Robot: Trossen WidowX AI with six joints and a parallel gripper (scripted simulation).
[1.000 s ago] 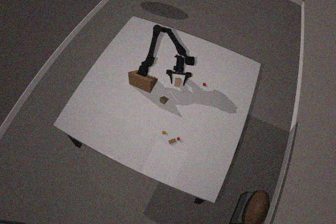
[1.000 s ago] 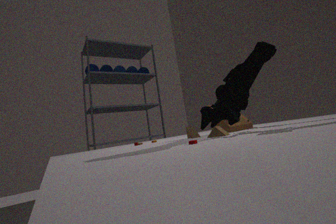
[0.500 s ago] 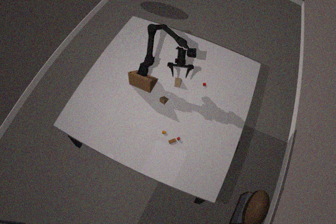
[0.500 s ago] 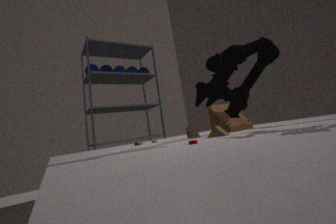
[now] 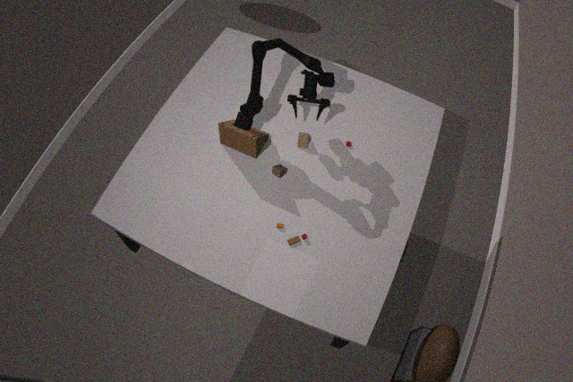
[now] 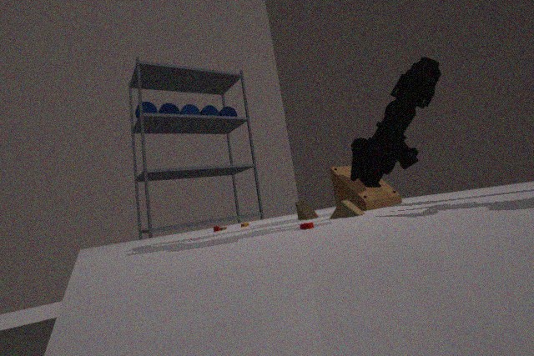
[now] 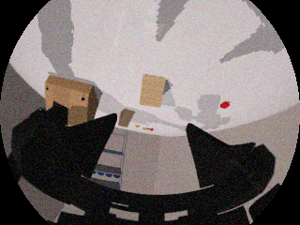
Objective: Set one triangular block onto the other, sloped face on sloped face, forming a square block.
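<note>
"Hand state?"

"Gripper (image 5: 306, 118) (image 7: 153, 122) spread wide, with nothing held. It is raised toward the counter's (image 5: 184, 239) (image 6: 280, 300) upper edge in the top view."

"And the blocks?"

"The paler triangular block (image 5: 303, 140) (image 6: 341, 210) (image 7: 153, 90) is seen just beyond the fingertips, toward the lower edge. The darker triangular block (image 5: 278, 170) (image 6: 305, 210) (image 7: 126, 117) is set farther that way, toward the left corner."

"Which relation matters?"

"The paler one's slope, apparently turned handward; its sides should be lined up between the fingers before any lift."

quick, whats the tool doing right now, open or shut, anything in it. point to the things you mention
tool (image 5: 306, 117) (image 7: 153, 122): open wide, nothing between the fingers
</note>
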